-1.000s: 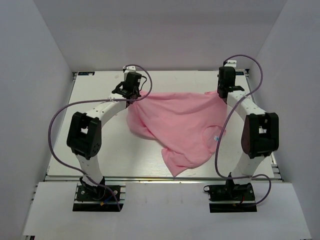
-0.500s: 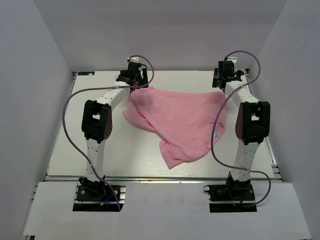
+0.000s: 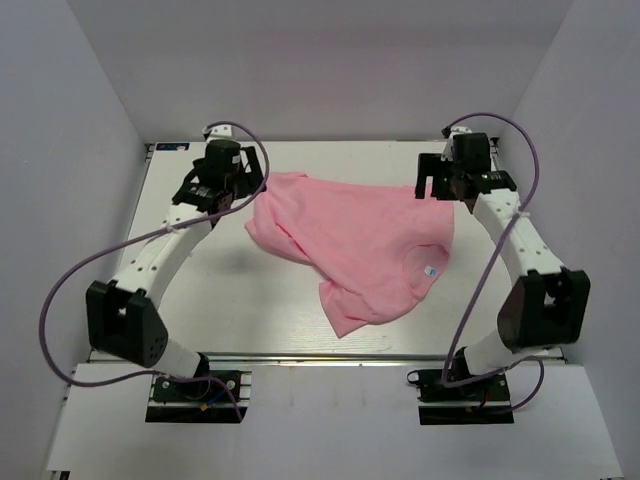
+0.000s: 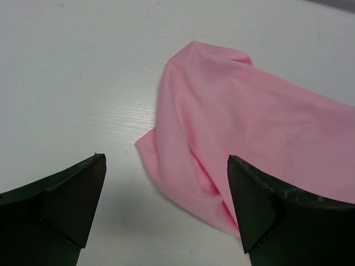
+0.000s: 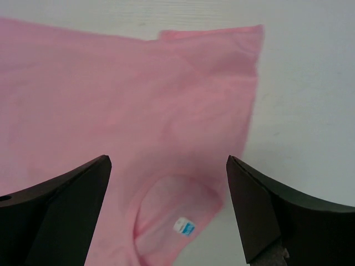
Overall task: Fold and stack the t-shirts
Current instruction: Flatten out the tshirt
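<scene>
**While both grippers hang released, the pink t-shirt lies loose on the desk**

Though spread out, the t-shirt (image 3: 360, 245) is not flat. It sprawls across the far middle of the desk (image 3: 200, 290), rumpled along its left side, with one folded flap trailing toward the near edge. The left gripper (image 4: 165, 159) hovers over the shirt's far left corner, jaws wide apart and holding nothing. The right gripper (image 5: 168, 160) hangs over the far right corner, equally spread and empty. Below it shows the neckline with a small white-and-blue label (image 5: 184, 226) inside, on the shirt's right side.
</scene>
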You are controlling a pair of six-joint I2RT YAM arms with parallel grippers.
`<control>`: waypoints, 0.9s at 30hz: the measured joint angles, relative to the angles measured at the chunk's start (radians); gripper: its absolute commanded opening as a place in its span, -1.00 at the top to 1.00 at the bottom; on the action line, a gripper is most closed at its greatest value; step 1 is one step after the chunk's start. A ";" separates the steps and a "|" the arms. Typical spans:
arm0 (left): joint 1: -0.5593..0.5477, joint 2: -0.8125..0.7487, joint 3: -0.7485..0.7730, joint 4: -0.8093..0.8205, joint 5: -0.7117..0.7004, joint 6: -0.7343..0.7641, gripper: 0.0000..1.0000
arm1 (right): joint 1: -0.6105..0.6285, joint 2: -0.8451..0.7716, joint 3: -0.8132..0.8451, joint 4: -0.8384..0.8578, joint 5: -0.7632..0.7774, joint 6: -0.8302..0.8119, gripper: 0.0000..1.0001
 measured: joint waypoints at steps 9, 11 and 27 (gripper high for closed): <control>0.001 -0.222 -0.198 -0.134 -0.014 -0.102 -1.00 | 0.218 -0.288 -0.253 -0.026 -0.504 -0.023 -0.81; 0.001 -0.233 -0.245 -0.153 0.003 -0.116 -1.00 | 0.286 -0.286 -0.276 -0.024 -0.562 -0.023 -0.81; 0.001 -0.242 -0.333 -0.221 0.033 -0.167 -1.00 | 0.819 -0.182 -0.471 0.014 -0.348 0.055 -0.81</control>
